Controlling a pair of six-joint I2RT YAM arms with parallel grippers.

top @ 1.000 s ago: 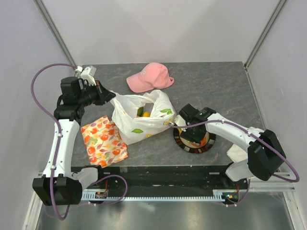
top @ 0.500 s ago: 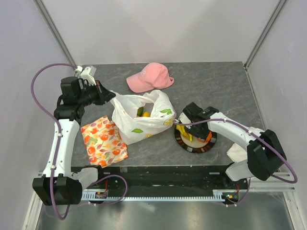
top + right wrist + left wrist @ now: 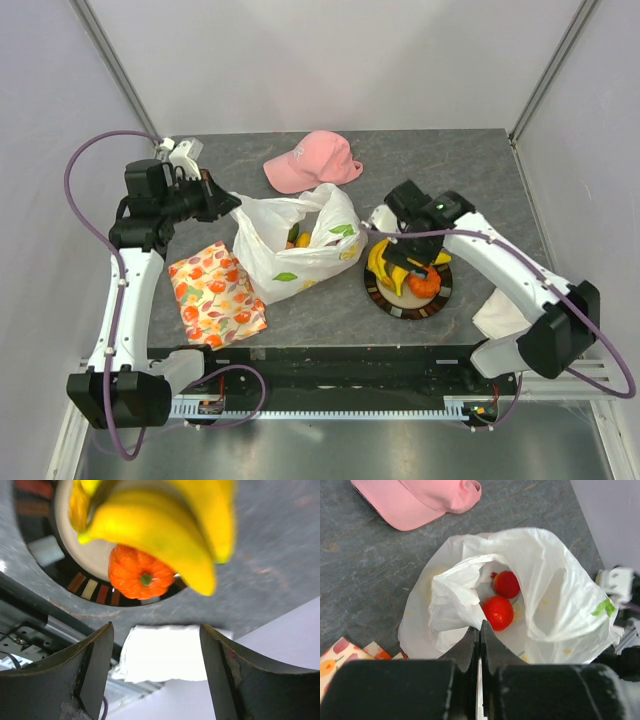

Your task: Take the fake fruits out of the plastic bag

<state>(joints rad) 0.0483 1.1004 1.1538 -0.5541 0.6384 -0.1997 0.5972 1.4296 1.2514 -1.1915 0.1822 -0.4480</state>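
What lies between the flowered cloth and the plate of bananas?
The white plastic bag lies between the cloth and the plate, shown in the top view.

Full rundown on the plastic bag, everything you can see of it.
The plastic bag is thin, crinkly, translucent white with small green leaf prints. It sits slumped on the grey table with its mouth open upward. The left hand is shut on its rim, pinching that edge. Two red fruits lie inside, and a yellow fruit shows from above.
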